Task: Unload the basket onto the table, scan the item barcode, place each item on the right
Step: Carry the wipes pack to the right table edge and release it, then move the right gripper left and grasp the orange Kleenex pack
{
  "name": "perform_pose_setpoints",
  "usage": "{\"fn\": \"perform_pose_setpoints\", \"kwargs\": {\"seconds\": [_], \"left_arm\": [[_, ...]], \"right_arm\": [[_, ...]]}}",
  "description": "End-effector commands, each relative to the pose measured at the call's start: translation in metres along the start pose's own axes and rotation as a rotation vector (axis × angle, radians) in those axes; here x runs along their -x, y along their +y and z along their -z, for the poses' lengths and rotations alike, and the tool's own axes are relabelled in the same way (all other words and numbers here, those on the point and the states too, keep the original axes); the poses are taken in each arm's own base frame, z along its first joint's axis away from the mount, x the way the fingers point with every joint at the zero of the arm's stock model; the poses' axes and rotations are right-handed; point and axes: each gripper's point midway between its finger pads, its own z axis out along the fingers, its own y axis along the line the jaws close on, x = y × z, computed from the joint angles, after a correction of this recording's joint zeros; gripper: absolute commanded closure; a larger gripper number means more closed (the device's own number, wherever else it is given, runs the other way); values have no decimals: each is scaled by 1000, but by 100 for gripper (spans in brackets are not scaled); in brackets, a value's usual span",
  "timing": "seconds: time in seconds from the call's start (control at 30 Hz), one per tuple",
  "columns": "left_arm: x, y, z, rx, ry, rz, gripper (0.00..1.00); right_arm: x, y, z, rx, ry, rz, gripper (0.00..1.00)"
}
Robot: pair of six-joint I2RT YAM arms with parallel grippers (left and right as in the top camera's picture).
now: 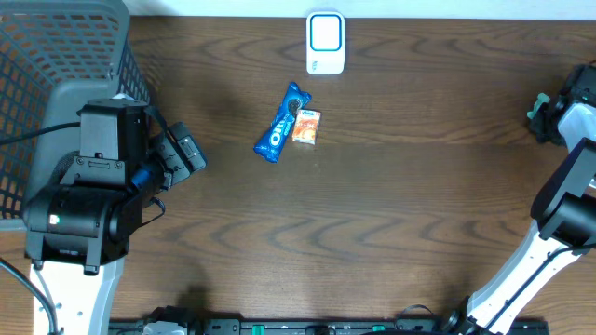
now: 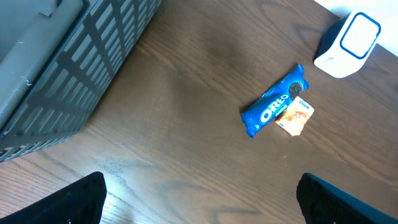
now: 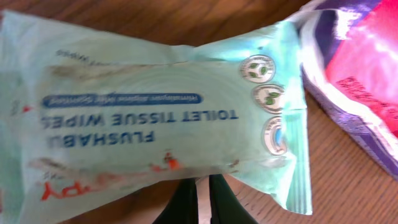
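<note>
L pincer (image 2: 199, 206) wide open, L arm (image 1: 88, 200) folded; R pincer (image 3: 200, 194) shut, R arm (image 1: 559, 209) stretched fwd.

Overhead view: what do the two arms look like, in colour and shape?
Both arms have white lower links and black, boxy joints. The left arm shows a blue part and black cables; the right arm has a black gripper at its end.

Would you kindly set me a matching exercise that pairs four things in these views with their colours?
Things:
1. Oreo pack
2. scanner
3. basket
4. wipes pack

Colours:
a. grey
b. pale green
c. blue
d. white

Pairs: 1-c, 2-d, 3-a, 4-b.
</note>
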Motion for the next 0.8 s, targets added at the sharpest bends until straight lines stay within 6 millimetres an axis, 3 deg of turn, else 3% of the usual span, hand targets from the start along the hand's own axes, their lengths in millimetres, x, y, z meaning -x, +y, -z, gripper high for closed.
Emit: {"fn": "perform_pose_setpoints", "kwargs": {"seconds": [0.0,0.2,0.37,0.4,0.5,0.53,0.6,0.67,0.77], "left_arm": [[3,2,1,11,-11,2,2],[3,2,1,11,-11,2,2],[3,2,1,11,-11,2,2],[3,2,1,11,-11,2,2],[3,2,1,11,-11,2,2],[3,2,1,11,-11,1,2],[3,2,1,11,-11,2,2],[3,2,1,11,-11,2,2],[3,2,1,11,-11,2,2]], "right_arm": [[7,2,11,33,-20,26,96],[13,50,38,219,-49,113,89],[19,121,102,488,-105,189,76],[16,138,116,569,-105,208,67],[-12,204,172,905,-50,287,22],[-23,218,187,989,-21,307,15],[-52,245,211,1118,58,350,9],[-78,263,222,1146,129,392,2],[-125,288,241,1155,244,476,1]]}}
